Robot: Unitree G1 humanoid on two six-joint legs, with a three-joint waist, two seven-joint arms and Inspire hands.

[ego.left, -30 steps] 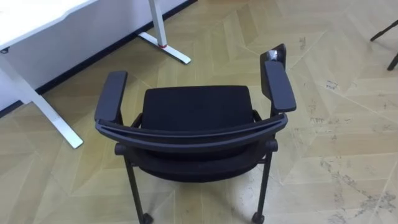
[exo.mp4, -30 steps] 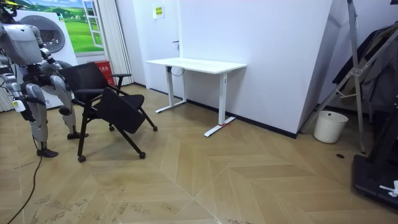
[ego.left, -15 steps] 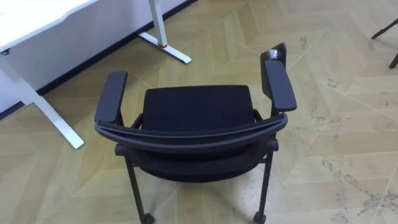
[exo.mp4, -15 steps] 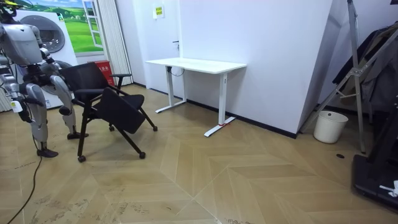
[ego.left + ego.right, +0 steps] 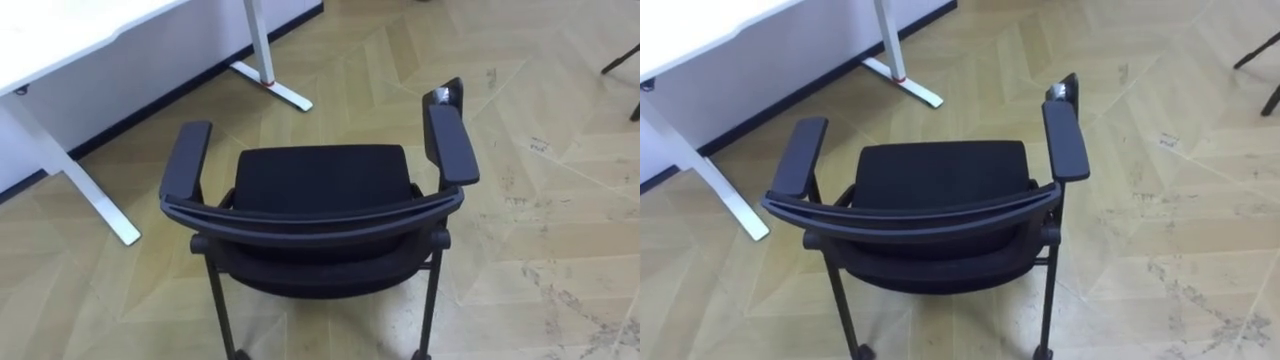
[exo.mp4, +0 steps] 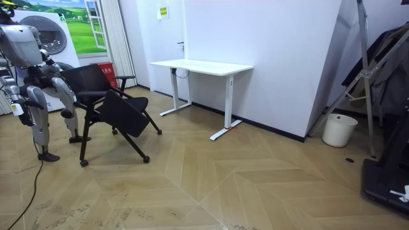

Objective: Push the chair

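A black chair (image 5: 318, 200) with two padded armrests and castors stands on the wood floor right in front of me, its curved backrest (image 5: 310, 222) nearest and its seat facing away. In the room view I stand behind the chair (image 6: 112, 105) at the room view's left, close to its back. My arms hang down beside my body. My right hand (image 6: 17, 107) and my left hand (image 6: 66, 112) are too small there to read, and neither touches the chair.
A white desk (image 6: 201, 66) on white legs stands ahead and to my left against the wall, one foot (image 5: 270, 85) just beyond the chair. A white bin (image 6: 339, 130) and a dark rack (image 6: 383, 83) are at the room view's right, with open floor between.
The eye view has shifted a little, so the chair and desk sit slightly lower in the picture. In the room view the chair and I stay where we were.
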